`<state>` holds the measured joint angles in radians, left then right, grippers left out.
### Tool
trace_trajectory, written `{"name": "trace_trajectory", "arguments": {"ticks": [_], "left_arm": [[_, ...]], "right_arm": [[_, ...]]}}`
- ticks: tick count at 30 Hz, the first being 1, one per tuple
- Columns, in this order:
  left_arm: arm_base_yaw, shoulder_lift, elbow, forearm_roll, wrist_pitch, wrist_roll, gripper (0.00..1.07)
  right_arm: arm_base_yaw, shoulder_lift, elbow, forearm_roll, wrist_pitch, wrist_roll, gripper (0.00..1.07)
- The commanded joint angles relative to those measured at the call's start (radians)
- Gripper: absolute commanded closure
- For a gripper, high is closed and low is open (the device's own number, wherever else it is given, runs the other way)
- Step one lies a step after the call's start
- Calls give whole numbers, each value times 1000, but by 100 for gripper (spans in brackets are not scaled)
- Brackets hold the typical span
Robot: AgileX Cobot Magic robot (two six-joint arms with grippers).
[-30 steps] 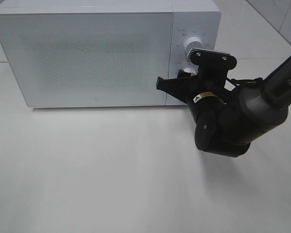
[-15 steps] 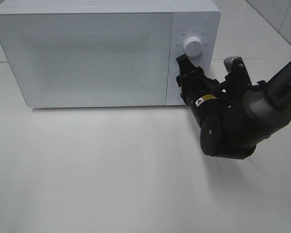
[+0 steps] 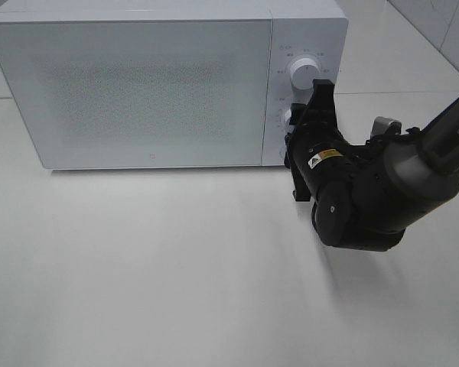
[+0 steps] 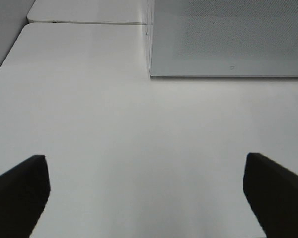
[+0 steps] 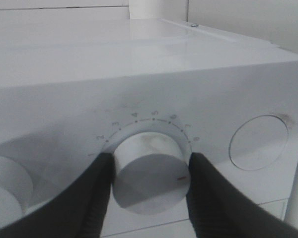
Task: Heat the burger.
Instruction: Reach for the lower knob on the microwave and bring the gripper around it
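We see a white, matte table (image 3: pixel 176 267) filling the lower half and right side of the high view. A white microwave (image 3: pixel 138 84) stands directly on it across the upper left and centre, its door shut. A thin seam crosses the table on either side of the microwave

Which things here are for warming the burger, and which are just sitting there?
For the job:
- microwave, door closed
- lower dial
- right hand, gripping that dial

Just sitting there:
- upper dial, untouched
- left hand, open above the table
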<state>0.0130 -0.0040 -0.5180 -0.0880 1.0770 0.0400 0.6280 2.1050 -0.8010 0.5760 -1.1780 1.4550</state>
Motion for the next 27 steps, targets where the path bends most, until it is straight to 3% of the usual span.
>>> {"name": "trace_trajectory", "arguments": {"ticks": [1,19,27], "left_arm": [[4,-18,3,-5,-9,2,9],[4,-18,3,-5,-9,2,9],[4,-18,3,-5,-9,2,9]], "right_arm": [[14,-19,-43,-212,-228,109,107],[14,-19,-43,-166,-217,110,102],[14,-19,-43,-84,-219,61,82]]}}
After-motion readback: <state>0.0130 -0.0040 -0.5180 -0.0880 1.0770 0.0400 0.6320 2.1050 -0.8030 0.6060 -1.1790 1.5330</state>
